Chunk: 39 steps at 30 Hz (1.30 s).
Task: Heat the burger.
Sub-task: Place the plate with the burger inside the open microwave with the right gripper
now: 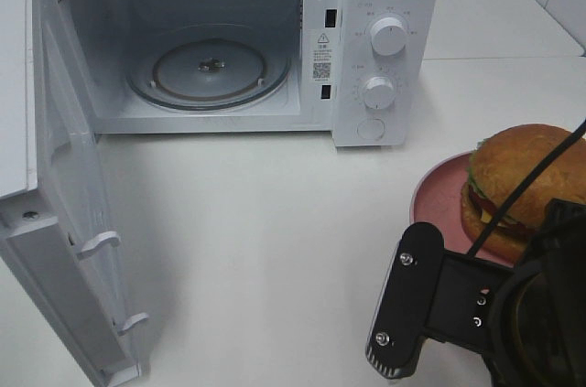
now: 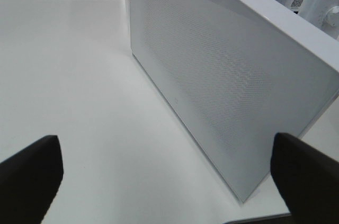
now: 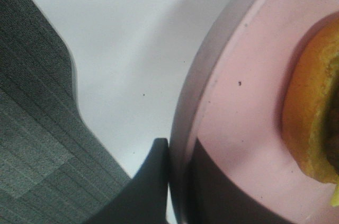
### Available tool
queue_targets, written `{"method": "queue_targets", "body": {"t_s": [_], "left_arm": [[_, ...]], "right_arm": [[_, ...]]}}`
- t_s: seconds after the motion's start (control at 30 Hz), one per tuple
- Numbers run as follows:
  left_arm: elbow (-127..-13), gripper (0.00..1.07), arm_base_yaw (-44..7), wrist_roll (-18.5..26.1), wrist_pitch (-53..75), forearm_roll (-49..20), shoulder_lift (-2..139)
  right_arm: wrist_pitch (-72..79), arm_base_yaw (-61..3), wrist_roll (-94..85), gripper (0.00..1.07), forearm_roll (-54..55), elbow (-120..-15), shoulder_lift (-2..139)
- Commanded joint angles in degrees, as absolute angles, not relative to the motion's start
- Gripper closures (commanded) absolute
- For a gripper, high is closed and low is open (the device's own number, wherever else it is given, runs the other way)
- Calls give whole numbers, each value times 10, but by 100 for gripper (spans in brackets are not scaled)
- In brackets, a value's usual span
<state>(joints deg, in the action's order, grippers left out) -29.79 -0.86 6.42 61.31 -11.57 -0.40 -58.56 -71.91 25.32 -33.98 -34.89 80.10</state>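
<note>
I count on my worktop (image 1: pixel 275 222) | microwave (image 1: pixel 385 3): 1 | door (image 1: pixel 64 222): 1 | knobs: 2, upper knob (image 1: pixel 388 37), lower knob (image 1: pixel 377 92) | turntable (image 1: pixel 209 71): 1 | plate (image 1: pixel 435 195): 1 | burger (image 1: pixel 526 172): 1 | my tools: 2, left tool (image 2: pixel 169 181), right tool (image 3: pixel 180 152)

on the right arm (image 1: pixel 517 318) a flat black bracket (image 1: pixel 403 300) with rounded ends is seen, fastened by two silver screws (image 1: pixel 406 259) and edged at one end by a ribbed grey strip (image 1: pixel 389 367). smaller screws (image 1: pixel 477 320) are set behind it, and a thin black cable (image 1: pixel 522 190) is attached. the left gripper (image 2: pixel 168 173) is fitted with blunt matte black fingers (image 2: pixel 32 173); the right gripper (image 3: pixel 177 187) is likewise black-fingered.
</note>
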Motion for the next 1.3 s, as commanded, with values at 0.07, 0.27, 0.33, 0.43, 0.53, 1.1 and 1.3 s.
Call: {"method": "queue_targets", "body": {"t_s": [0.07,0.27,0.33,0.43,0.53,1.1,1.3], "left_arm": [[-296,7,-6,62,616,-116,-4],[-296,7,-6,62,616,-116,-4],[-296,7,-6,62,616,-116,-4],[-296,7,-6,62,616,-116,-4],[-296,7,-6,62,616,-116,-4],[-296,7,-6,62,616,-116,-4],[-296,7,-6,62,616,-116,-4]], "right_arm": [[-599,-730,242,107,-398,-347,796],[-570,-730,184,107,-415,-351,796],[-557,-730,166,107,-425,-355,796],[-541,-730,156,107,-447,-356,796],[-517,-730,139,107,-463,-356,796],[-406,-727,39,107,-501,-356,796],[-370,-718,-26,107,-511,-356,796]]}}
